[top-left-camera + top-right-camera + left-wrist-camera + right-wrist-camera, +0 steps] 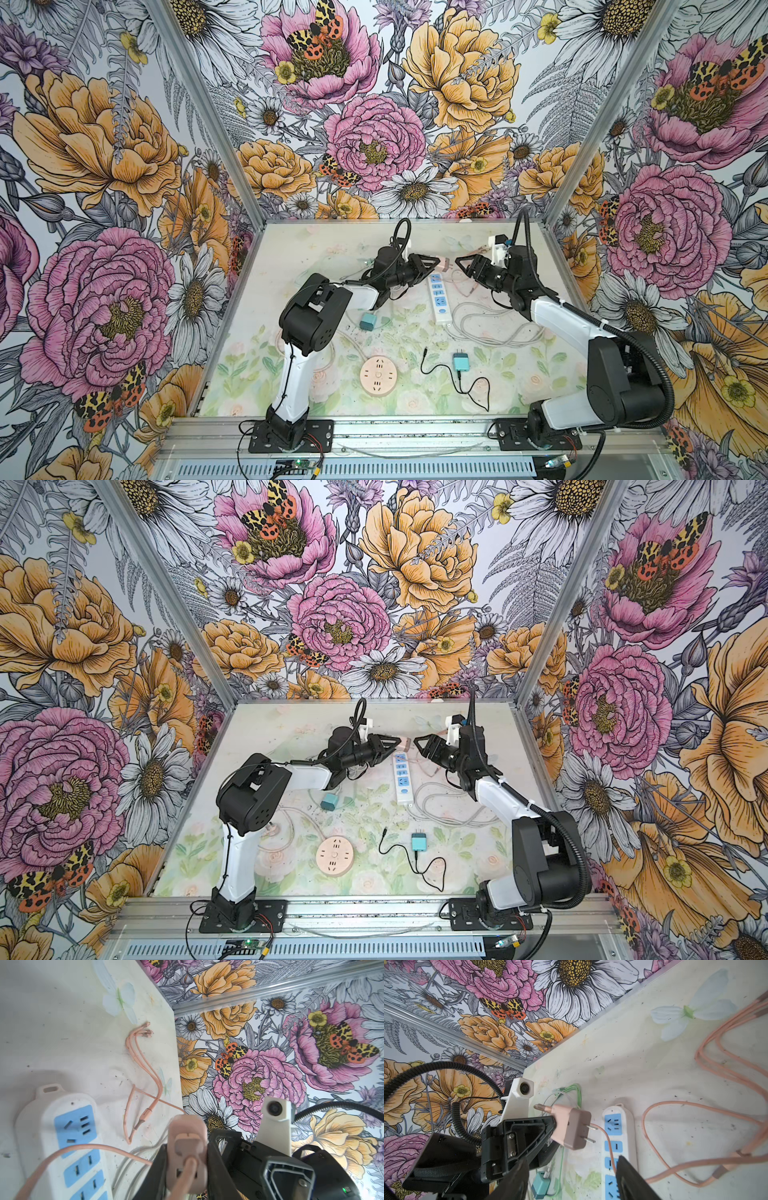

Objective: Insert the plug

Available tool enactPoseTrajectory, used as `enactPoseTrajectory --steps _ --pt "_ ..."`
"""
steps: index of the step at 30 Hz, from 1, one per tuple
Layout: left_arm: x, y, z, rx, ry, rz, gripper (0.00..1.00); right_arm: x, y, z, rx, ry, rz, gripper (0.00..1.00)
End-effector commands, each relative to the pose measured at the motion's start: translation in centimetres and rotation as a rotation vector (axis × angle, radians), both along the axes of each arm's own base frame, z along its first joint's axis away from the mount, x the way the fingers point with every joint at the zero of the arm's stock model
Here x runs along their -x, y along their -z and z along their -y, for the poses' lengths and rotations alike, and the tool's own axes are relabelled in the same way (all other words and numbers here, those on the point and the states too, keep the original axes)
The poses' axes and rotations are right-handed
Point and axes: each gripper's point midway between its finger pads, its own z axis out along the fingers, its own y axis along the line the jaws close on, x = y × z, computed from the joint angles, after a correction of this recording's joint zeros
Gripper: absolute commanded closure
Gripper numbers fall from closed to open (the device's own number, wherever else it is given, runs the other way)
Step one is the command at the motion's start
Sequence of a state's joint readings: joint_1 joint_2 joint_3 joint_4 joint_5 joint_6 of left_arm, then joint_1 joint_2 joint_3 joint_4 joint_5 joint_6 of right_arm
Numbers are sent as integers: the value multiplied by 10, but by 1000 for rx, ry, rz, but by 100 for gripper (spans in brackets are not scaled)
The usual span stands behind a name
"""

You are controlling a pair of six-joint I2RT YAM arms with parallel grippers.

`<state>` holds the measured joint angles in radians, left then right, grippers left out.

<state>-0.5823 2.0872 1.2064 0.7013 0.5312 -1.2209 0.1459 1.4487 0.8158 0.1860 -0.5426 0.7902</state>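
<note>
Left tool (437, 261): closed to a narrow gap on the pink plug (571, 1128). The plug body is pinched between the two fingers (217, 1163). Its two flat prongs are bare and project past the fingertips.

The plug is held above the tabletop (316, 249), at the very tip of the left tool. The white power strip (439, 297) lies flat just below that tip, and its end socket is the nearest part to the prongs. Contact between prongs and strip is not seen.

A pink cable (83, 1147) is led from the back of the plug past the left tool and is looped over the tabletop.

Right tool (458, 262): its fingers are spread well apart and nothing is held between them. It is pointed tip to tip at the left tool, just beside the plug but apart from it.
</note>
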Motion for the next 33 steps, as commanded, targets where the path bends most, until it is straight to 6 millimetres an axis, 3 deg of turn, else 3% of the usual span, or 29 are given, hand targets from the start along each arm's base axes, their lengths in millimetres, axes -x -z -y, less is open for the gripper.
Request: enactPoseTrajectory --steps 1,5,11,19,27,33 --pt "13 -37 -3 27 38 114 90 5 -18 -9 -40 -41 61 34" --pt "24 -48 -2 33 63 138 90 9 -16 -9 -36 -44 58 38" --pt "33 -57 4 35 89 156 90 11 -21 -12 -70 -51 86 51" --pt "37 -58 9 39 102 161 90 19 -42 -21 -149 -110 176 49" --pt "42 -80 12 106 128 184 90 24 -30 -24 -153 -138 155 42" --pt "51 -89 21 136 162 193 91 23 -42 -27 -208 -151 201 45"
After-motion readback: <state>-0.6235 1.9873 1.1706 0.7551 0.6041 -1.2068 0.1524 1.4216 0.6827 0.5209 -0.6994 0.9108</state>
